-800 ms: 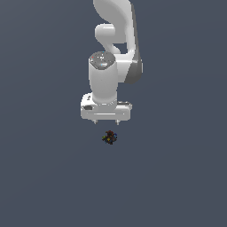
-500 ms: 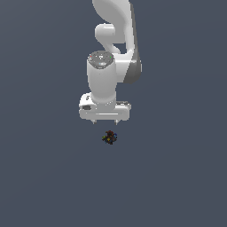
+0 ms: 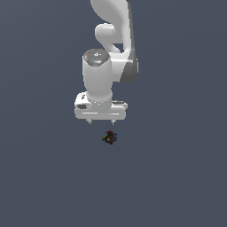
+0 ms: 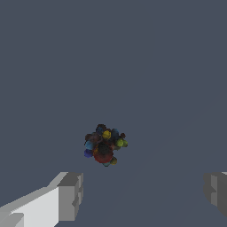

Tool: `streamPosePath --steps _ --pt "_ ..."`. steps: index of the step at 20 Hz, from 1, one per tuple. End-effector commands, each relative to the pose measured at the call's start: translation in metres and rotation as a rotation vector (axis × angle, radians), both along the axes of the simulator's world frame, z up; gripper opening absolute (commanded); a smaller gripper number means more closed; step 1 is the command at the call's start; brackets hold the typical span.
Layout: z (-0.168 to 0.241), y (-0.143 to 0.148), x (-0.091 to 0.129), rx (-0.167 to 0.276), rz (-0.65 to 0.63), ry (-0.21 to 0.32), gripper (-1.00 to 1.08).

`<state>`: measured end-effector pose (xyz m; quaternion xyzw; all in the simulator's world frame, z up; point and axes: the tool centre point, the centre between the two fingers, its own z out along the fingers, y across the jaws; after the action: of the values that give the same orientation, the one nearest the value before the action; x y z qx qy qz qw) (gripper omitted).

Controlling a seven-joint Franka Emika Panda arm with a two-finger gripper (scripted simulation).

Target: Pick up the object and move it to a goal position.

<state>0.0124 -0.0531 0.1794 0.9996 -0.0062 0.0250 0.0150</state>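
Note:
The object is a tiny dark lump with yellow, blue, green and red specks, lying on the flat grey ground. In the wrist view the object lies apart from both fingers, beyond the gap between them. My white gripper hangs above the object, a little toward the exterior view's left, and touches nothing. The gripper is open, its grey fingertips set wide with nothing between them.
The white arm rises behind the gripper toward the top of the exterior view. Plain grey ground surrounds the object on all sides.
The arm has shifted slightly, the gripper drifting a little toward the exterior view's left. The object has stayed where it was.

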Motion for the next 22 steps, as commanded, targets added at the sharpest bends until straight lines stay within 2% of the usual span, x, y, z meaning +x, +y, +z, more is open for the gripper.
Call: streamPosePath --steps 1,11,22 --pt "-0.001 0.0 0.0 0.0 0.008 0.001 1.0" --pt "-0.013 0.002 0.0 -0.008 0.135 0.012 1.0" --pt "-0.039 0.008 -0.002 -0.016 0.427 0.036 1.0"
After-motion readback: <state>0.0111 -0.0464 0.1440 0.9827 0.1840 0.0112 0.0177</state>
